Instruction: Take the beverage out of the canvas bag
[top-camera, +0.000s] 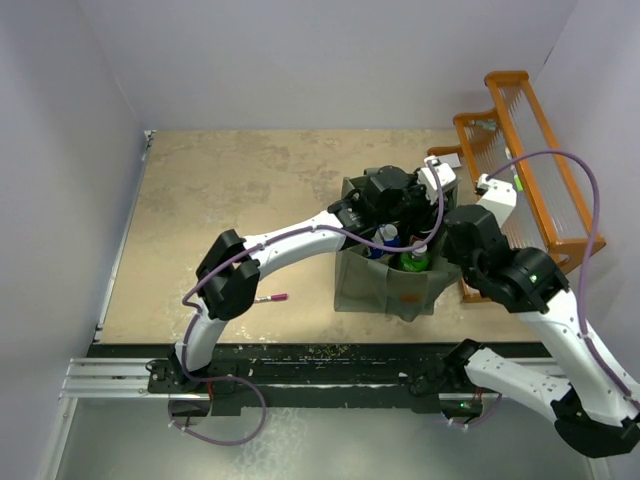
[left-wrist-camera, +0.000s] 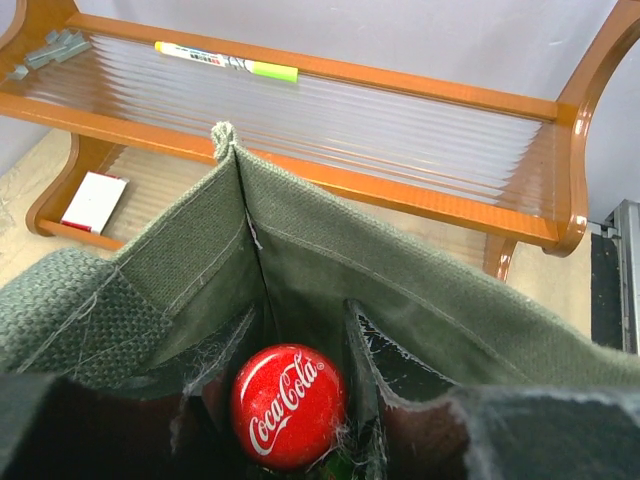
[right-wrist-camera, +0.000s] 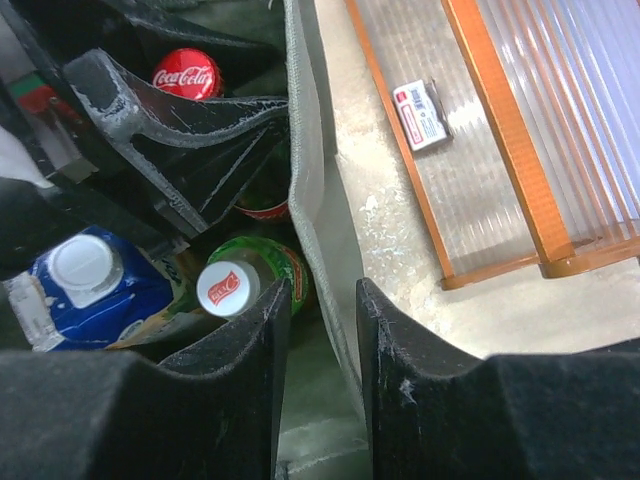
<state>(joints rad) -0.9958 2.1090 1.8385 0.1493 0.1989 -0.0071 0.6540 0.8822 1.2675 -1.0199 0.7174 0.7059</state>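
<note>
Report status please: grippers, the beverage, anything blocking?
Left gripper shut on cola bottle, inside canvas bag. Right gripper open astride bag wall. Blue carton, green bottle packed alongside.

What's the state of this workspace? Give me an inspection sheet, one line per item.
Surface: beige table, mottled.
Job's things: canvas bag upright, mouth open; inside, a red-capped Coca-Cola bottle, a white-capped green bottle, a blue carton.
Clutter: pink-tipped pen on the table left of the bag; orange rack right of it holding a marker and a white-and-red card.
Grippers: left gripper shut on the Coca-Cola bottle inside the bag; right gripper open, jaws straddling the bag's wall.
Cables: purple cables looped along both arms, one crossing above the bag's mouth.
Surroundings: white walls on three sides; metal rail at the near edge.
</note>
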